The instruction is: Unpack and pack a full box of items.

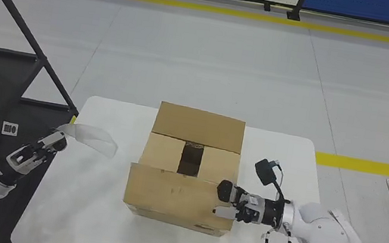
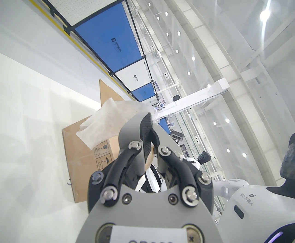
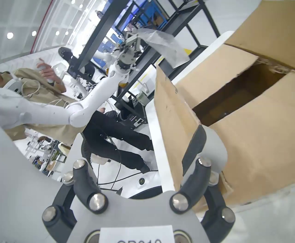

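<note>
– Right claw (image 1: pixel 226 201) first, closest in: where does it sit?
– At the near right corner of the cardboard box (image 1: pixel 179 196), its fingers spread apart. The box's upright front flap (image 3: pixel 175 128) passes between them, and one finger (image 3: pixel 202 147) sits on the flap's inner side.
– And the box itself?
– It stands in the middle of the white desk (image 1: pixel 88 212). Two flaps are folded in over the top, with a dark gap (image 1: pixel 191 159) between them. What is inside cannot be made out.
– The left claw (image 1: pixel 60 144)?
– It hangs over the desk's left edge, well apart from the box, pinched closed on one end of a clear plastic bag (image 1: pixel 92 138). The bag sticks out from the fingers in the air, towards the box, touching nothing else.
</note>
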